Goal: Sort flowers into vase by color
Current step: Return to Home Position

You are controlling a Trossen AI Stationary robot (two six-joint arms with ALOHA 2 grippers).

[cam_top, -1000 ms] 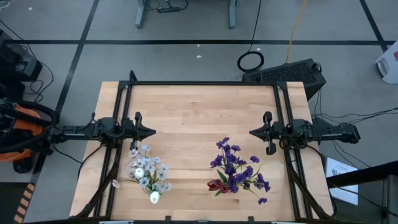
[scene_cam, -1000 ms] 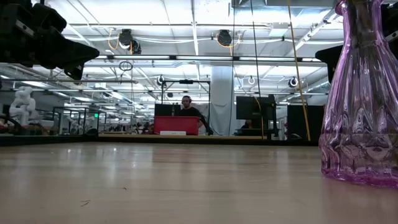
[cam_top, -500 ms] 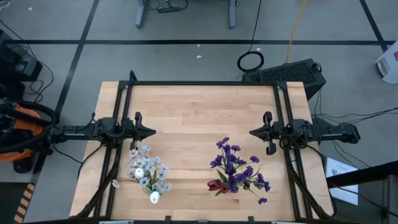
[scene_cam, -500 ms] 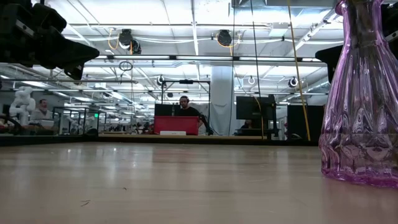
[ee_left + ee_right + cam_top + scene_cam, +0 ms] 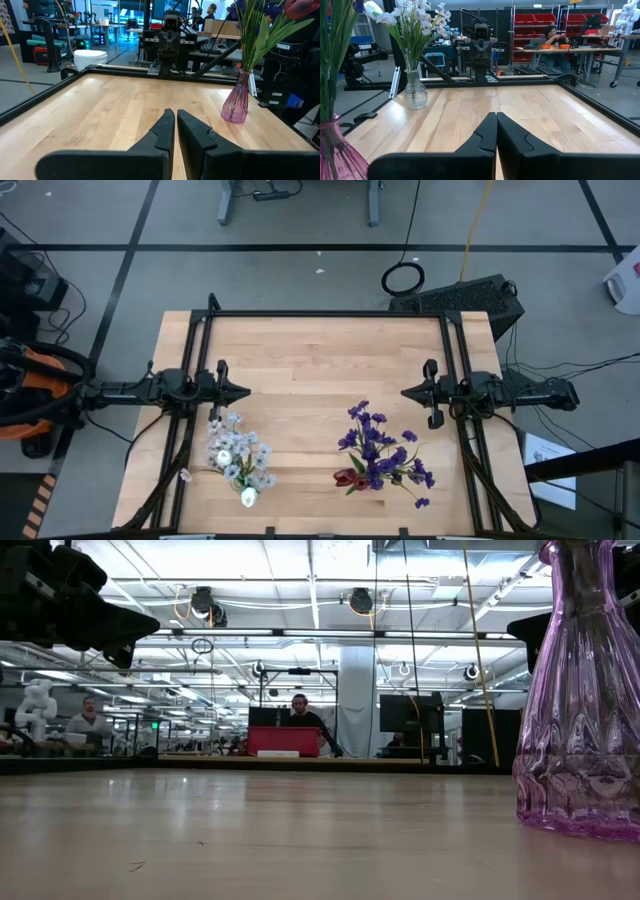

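Nearest the table's front edge, the purple sprigs and a dark red tulip are being held by the pink vase. The white blossom clusters and a white tulip are being held by the transparent vase. A small white blossom is being held out on its stem to the side of that bunch. Farther back, the left gripper and the right gripper are being kept at mid-table, well apart and facing each other, each with its fingers pressed together on nothing. Nothing on the table is being found shifted from a second ago; only a person in the room beyond is being seen farther along. The sorting is therefore being judged finished, with both arms already parked.
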